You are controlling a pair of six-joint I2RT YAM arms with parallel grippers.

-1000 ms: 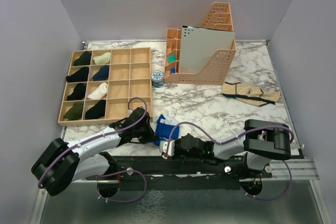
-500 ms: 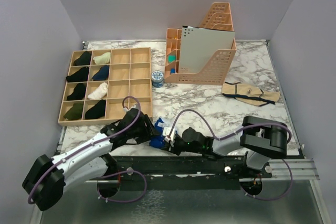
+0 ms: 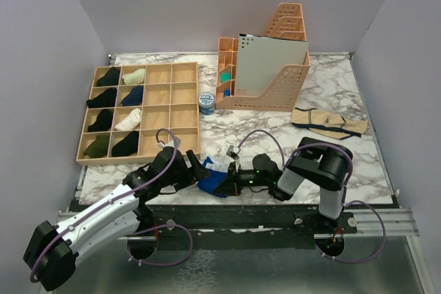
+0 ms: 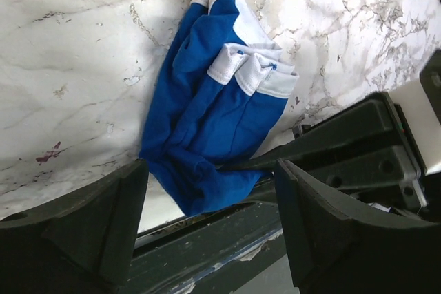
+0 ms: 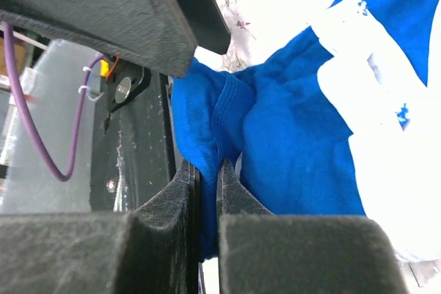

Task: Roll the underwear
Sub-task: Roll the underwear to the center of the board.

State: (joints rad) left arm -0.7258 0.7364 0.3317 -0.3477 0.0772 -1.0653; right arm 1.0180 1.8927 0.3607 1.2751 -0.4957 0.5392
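At the tabletop's near edge, top view: the underwear [image 3: 215, 182], blue with white trim, lies in a loose heap on the tabletop [image 3: 289, 139], between the two claws and close beside the wooden divider box's near right corner.
Left claw, top view: the left claw [image 3: 197, 170] sits just beside the heap's left side.
Right claw, top view: the right claw [image 3: 231, 174] reaches in low from the right; its jaws are too small to read here.
Underwear, left wrist view: the underwear [image 4: 207, 115] is bunched and unevenly folded, with its white waistband [image 4: 251, 74] crumpled on top. No tight roll shows.
Left claw, left wrist view: the left claw [image 4: 211, 170] has its jaws spread wide, one on each side of the cloth, holding nothing.
Right claw, right wrist view: the right claw [image 5: 207, 170] is pinched closed on a fold of the underwear [image 5: 296, 129].
Done: apparently only a rough gathering of the cloth.
Left: seemingly most of the job, namely flattening, rolling it snug and letting go.
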